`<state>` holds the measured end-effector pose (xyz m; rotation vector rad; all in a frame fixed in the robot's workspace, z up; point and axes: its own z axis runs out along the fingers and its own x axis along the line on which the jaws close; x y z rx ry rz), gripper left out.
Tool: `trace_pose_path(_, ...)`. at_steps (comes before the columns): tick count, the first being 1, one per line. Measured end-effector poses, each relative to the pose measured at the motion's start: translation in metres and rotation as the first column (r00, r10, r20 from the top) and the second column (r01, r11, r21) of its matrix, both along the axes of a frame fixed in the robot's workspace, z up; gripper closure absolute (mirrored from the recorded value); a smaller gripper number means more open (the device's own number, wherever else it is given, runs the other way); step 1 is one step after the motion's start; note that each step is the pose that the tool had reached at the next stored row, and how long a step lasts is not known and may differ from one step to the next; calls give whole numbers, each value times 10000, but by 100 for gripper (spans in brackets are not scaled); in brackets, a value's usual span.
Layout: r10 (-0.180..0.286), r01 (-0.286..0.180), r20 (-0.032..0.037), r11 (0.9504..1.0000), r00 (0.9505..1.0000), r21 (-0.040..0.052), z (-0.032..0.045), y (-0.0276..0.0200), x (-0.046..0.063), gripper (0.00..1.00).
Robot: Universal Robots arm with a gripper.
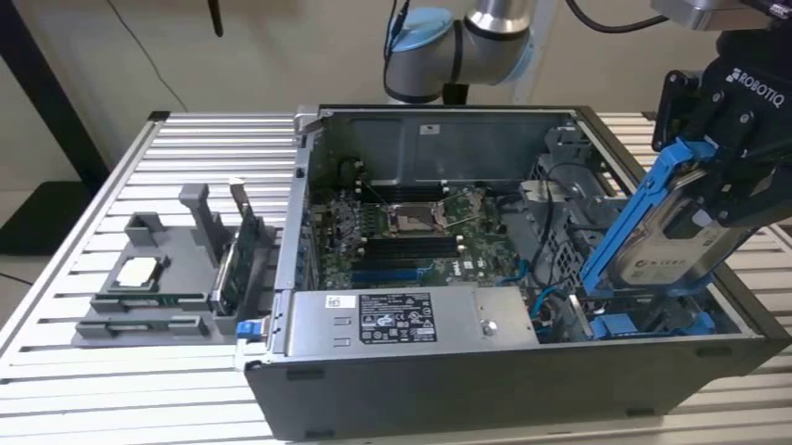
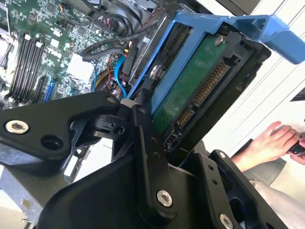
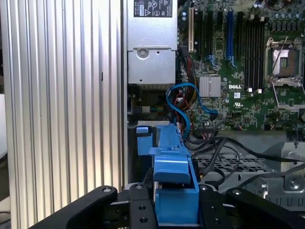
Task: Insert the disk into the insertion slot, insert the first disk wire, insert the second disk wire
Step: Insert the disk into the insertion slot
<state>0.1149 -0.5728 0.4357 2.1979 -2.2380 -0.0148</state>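
Bench (image 1: 124, 389) of slatted metal is carrying everything, seen in the exterior view. At that view's left a grey holder (image 1: 148, 326) is sitting on the slats. A processor chip (image 1: 136, 272) is lying flat on it, and a green card (image 1: 233, 255) is standing on edge at its side nearest the case.

Just beside the holder, an open computer case (image 1: 495, 380) is lying on its side. A power supply (image 1: 409, 318) is occupying the near wall. Behind it the motherboard (image 1: 396, 241) is lying exposed, with the processor socket (image 1: 411, 219) near its middle. A blue cable (image 3: 183, 102) is looping over the board edge in the first wrist view.

At the exterior view's right the disk (image 1: 674, 241), clipped in its blue carrier (image 1: 632, 213), is hanging tilted over the case's right end. Its lower end is dipping toward blue bay fittings in the case corner and its upper end is standing above the rim. The disk is not lying flat in a slot.

The claw (image 1: 711, 185) is closed on the disk. In the first wrist view the black fingers (image 3: 138, 210) are pressing either side of the carrier. In the second wrist view the disk's green circuit board (image 2: 190, 95) is facing the camera.

Beyond the disk, a person's hand (image 2: 271, 143) is resting outside the case.
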Motion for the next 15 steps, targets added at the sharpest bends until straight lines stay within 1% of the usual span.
trace_pose_path(7, -1, 1, 0, 10000, 10000, 1, -35, 0, 5, 67)
trace_pose_path(15, -1, 1, 0, 10000, 10000, 0, -131, 0, 50, 67)
